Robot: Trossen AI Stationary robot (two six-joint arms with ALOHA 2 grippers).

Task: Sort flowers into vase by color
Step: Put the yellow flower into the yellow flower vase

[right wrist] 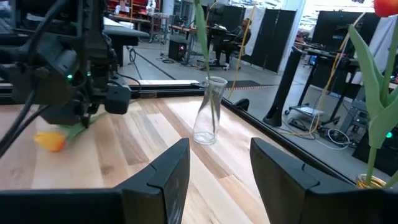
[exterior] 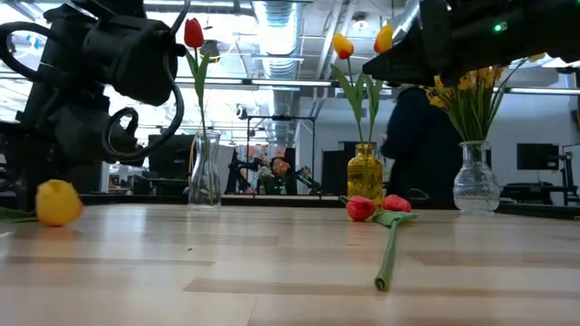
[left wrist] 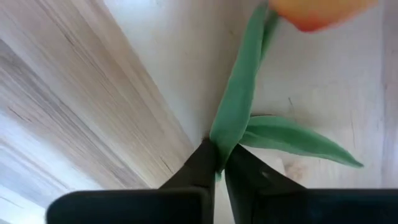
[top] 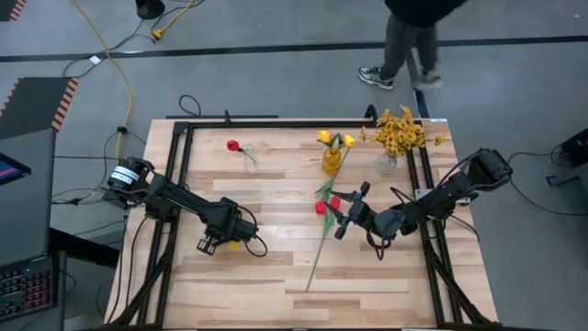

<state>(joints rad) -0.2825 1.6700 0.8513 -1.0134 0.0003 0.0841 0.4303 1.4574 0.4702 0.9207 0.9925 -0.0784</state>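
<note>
Gripping yellow-orange tulip (left wrist: 323, 9) by its stem, left gripper (left wrist: 219, 163) clenched; right gripper (right wrist: 217, 165) released at 3 o'clock. Risk: thin stem slipping on lift.

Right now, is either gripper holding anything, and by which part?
The left gripper is shut on the stem of a yellow-orange tulip lying on the table, just below its leaves. The right gripper is open and empty.

Three vases stand on the table: a clear one (top: 250, 161), an amber one (top: 332, 161), another clear one (top: 386, 165). Red tulips number three (top: 232, 145), yellow tulips three (top: 323, 137).
</note>
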